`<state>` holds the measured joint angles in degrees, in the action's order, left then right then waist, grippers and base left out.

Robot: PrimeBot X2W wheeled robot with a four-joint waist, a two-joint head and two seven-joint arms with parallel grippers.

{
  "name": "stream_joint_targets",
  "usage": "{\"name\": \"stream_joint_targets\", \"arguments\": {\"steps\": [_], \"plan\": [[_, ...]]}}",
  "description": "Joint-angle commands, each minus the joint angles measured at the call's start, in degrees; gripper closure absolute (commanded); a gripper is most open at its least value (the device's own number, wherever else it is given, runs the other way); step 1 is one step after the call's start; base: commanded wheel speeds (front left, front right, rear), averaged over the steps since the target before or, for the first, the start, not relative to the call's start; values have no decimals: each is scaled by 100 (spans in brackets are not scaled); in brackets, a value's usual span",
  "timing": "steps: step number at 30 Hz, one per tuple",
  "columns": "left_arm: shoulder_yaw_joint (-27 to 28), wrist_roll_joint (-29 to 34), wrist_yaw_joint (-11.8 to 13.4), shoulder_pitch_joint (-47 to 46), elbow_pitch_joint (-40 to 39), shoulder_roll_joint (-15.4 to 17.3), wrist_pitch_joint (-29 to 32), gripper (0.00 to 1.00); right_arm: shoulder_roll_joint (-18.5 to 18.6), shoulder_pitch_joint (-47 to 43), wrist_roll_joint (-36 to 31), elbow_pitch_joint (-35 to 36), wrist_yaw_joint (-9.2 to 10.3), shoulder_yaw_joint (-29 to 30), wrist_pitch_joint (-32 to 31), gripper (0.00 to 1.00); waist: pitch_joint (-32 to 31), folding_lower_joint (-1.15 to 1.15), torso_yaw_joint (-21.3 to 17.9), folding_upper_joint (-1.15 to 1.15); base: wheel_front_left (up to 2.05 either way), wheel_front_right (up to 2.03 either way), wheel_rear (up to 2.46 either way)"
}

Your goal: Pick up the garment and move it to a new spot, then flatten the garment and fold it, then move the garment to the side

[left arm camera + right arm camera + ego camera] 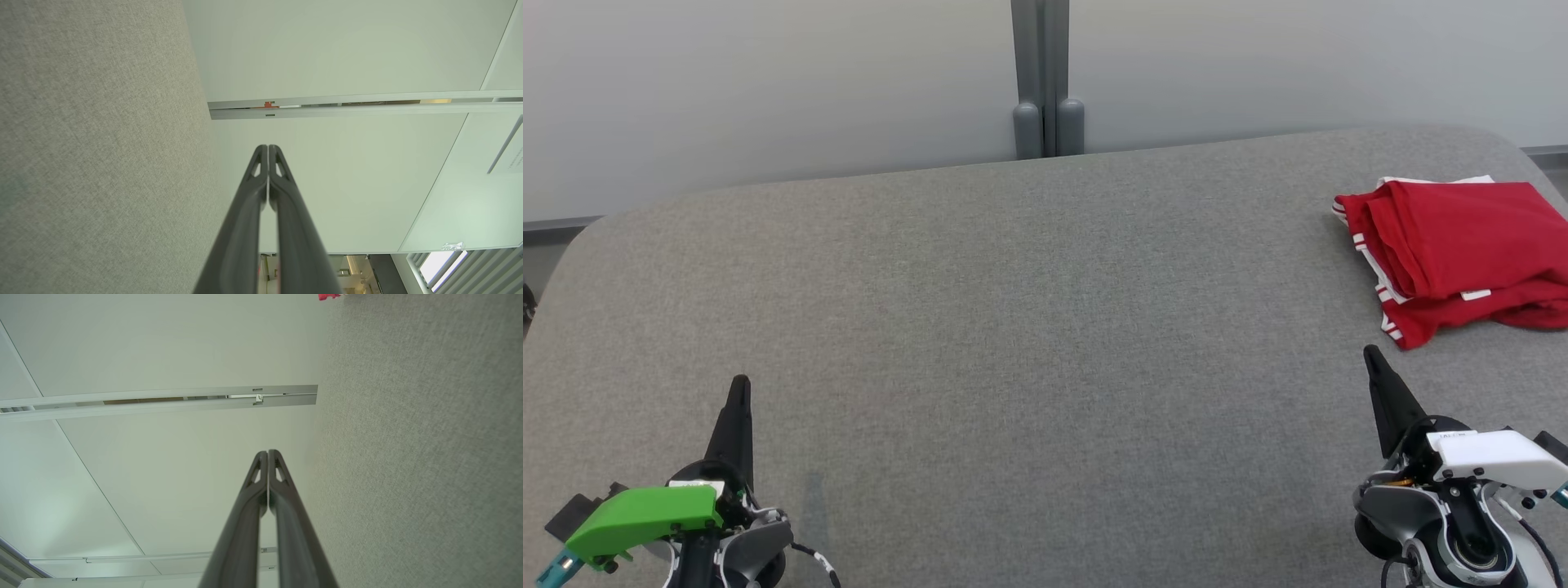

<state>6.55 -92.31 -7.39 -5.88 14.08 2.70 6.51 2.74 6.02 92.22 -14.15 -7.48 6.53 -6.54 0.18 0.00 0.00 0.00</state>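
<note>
Grey surface (1013, 327), garment (1454, 237), perhaps panelled wall (768, 82)

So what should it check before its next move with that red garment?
1. Red folded fabric garment with white trim in sight, far right on the grey fabric table: ok.
2. Garment folded: ok, though its lower edge is rumpled.
3. Garment wholly on the table: cannot tell, the head view cuts it off.
4. Left jaws shut, empty: ok.
5. Right jaws shut, empty, apart from the garment: ok.
</note>
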Motion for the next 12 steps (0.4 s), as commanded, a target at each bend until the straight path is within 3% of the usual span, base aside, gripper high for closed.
{"name": "stream_joint_targets", "arguments": {"steps": [1,12], "plan": [[16,-19,-30,-66,-10,33,25,100,26,37,36,29,-2,11,-19,100,0,0,0,0,0,0,0],[16,-18,-30,-66,-10,33,25,100,26,36,37,29,-2,11,-19,100,0,0,0,0,0,0,0]]}}
